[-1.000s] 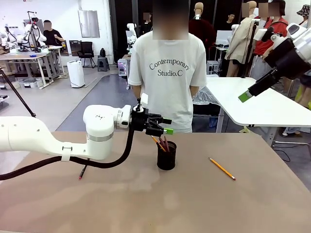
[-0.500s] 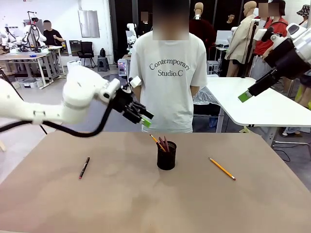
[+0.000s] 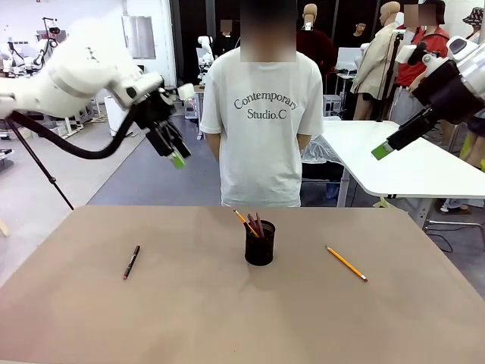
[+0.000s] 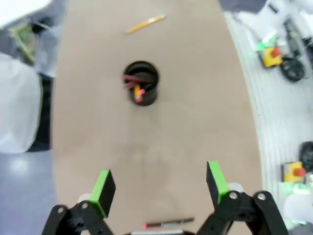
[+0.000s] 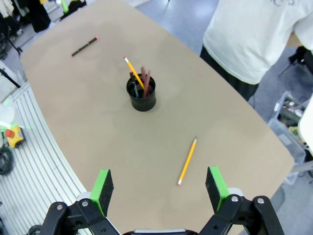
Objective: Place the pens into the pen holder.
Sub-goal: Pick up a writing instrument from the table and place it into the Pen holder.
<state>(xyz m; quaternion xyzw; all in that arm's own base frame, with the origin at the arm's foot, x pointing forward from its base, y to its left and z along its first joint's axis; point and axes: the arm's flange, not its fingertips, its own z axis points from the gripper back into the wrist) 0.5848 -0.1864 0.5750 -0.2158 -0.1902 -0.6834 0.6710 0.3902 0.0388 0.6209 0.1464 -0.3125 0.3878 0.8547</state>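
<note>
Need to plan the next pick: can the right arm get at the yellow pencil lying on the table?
Probably yes. The yellow pencil lies alone on the table on that arm's side; the right tool is open and raised, nothing between.

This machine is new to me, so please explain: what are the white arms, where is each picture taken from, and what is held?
They are two robot arms, each ending in a black two-finger claw with green pads. One picture looks across the brown table toward a person in a white T-shirt; the other two look down from the wrists. The left claw and right claw are open and hold nothing. A black wire-mesh cup holds a yellow-orange pencil and reddish-brown pens. Another yellow pencil and a black pen with red ends lie on the table.
</note>
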